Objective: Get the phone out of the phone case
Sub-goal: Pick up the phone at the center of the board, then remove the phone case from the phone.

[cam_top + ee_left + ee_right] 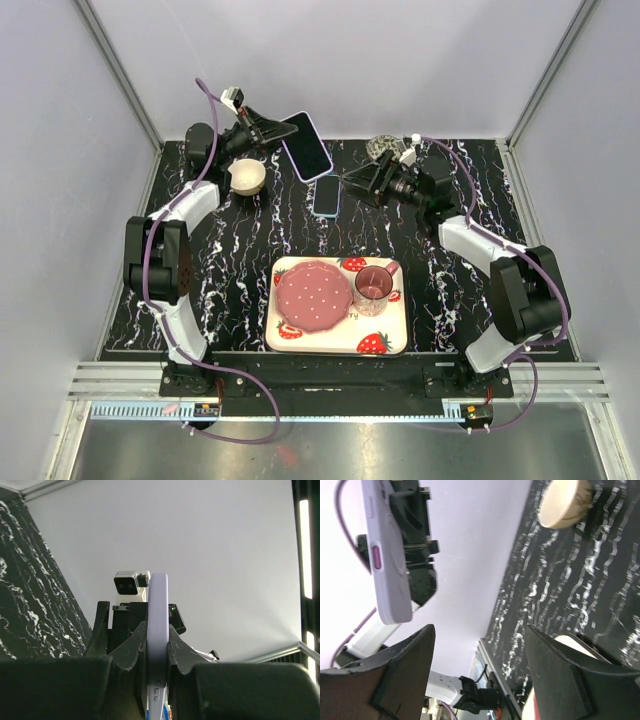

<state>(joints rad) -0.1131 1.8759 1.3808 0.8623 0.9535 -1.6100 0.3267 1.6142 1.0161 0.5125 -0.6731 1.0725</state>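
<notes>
My left gripper (278, 130) is raised at the back left and shut on the phone in its lilac case (306, 146), whose dark screen faces up. In the left wrist view the jaws (157, 647) clamp the case's lilac edge (158, 610). A second phone with a light sky-blue edge lies flat on the black marbled table, just below the held phone. My right gripper (349, 185) is open and empty, hovering right beside the second phone. In the right wrist view the open gripper (477, 655) frames the table, and the case's lilac back (387, 550) shows at upper left.
A beige bowl (248, 177) stands left of the second phone and also shows in the right wrist view (565, 502). A strawberry-pattern tray (335, 342) at the front holds a pink plate (313, 298) and a pink glass (373, 288). A green-patterned bowl (383, 147) sits at the back.
</notes>
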